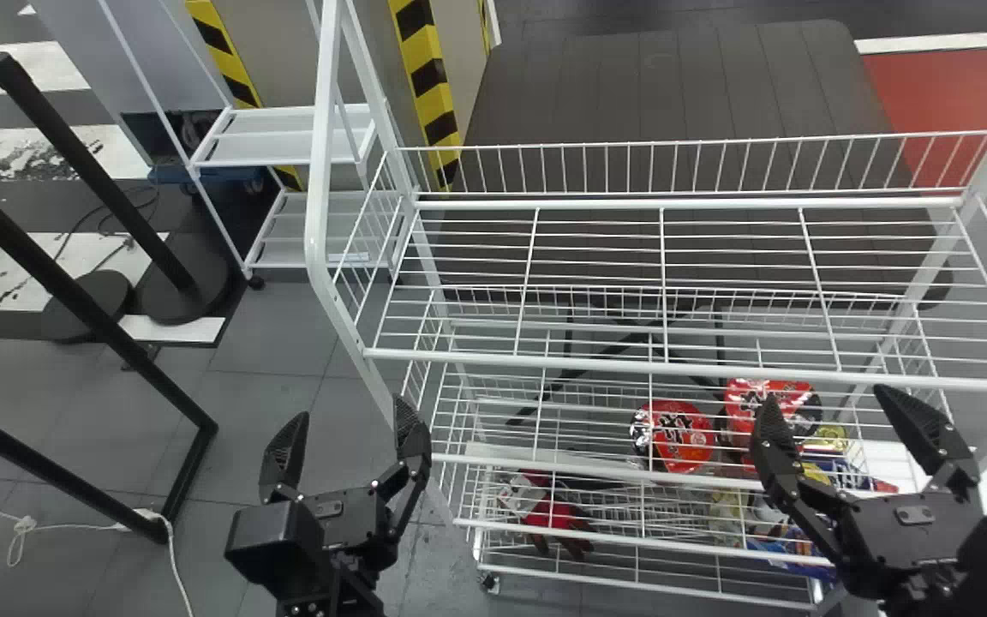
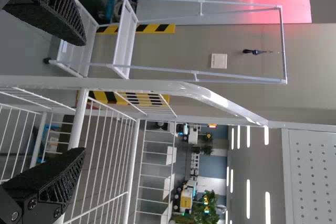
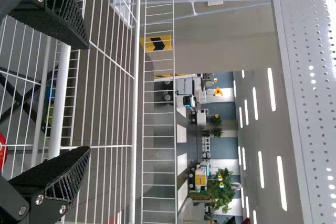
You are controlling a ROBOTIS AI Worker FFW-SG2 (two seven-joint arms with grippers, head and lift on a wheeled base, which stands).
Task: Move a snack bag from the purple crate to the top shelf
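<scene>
The top shelf [image 1: 660, 257] of the white wire rack spans the head view's middle and right; only bare wires show on it. My left gripper [image 1: 348, 422] stands open beside the rack's left front corner, nothing between its fingers. Open too, my right gripper [image 1: 832, 413] is near the shelf's front right part. In the left wrist view, the left gripper [image 2: 84, 97] has empty space between its fingers, with the rack's side frame behind. The right wrist view shows the right gripper [image 3: 88, 98] apart and empty, facing the shelf's front rail [image 3: 62, 93].
Round red packages [image 1: 673, 435] and other colourful packages [image 1: 828, 441] lie on lower rack levels, with a red item [image 1: 552, 514] lower left. A curved white post [image 1: 318, 206] rises at the rack's left. Black stands [image 1: 74, 317] are farther left; a dark table [image 1: 656, 94] stands behind.
</scene>
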